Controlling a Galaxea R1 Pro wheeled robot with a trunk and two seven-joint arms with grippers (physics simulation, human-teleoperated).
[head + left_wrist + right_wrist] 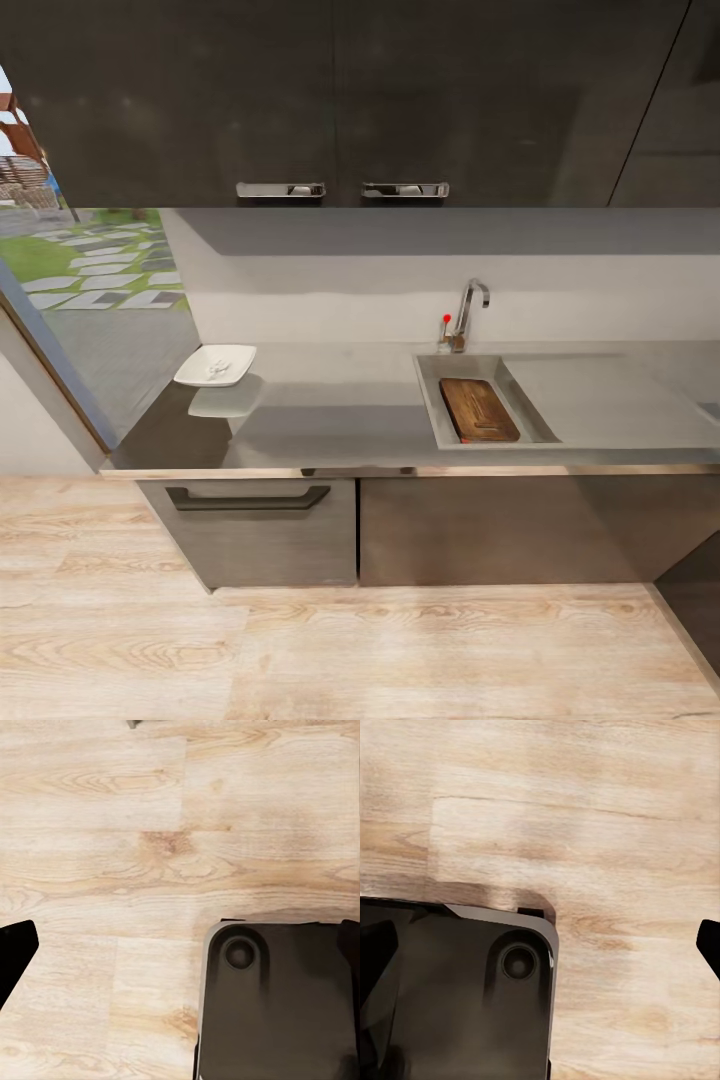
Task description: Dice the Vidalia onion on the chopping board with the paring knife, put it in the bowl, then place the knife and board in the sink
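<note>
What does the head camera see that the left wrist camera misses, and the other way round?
Head view alone: the countertop, the sink with the chopping board lying inside it, the tap, and the white bowl holding small white bits at the counter's left end. Left wrist view alone: a dark rounded part of the robot seen close over the floor. Shared: the pale wooden floor.

no readable text or labels

The bowl is holding contents too small to identify. The picture's edge is cutting off the countertop at the right.
</note>
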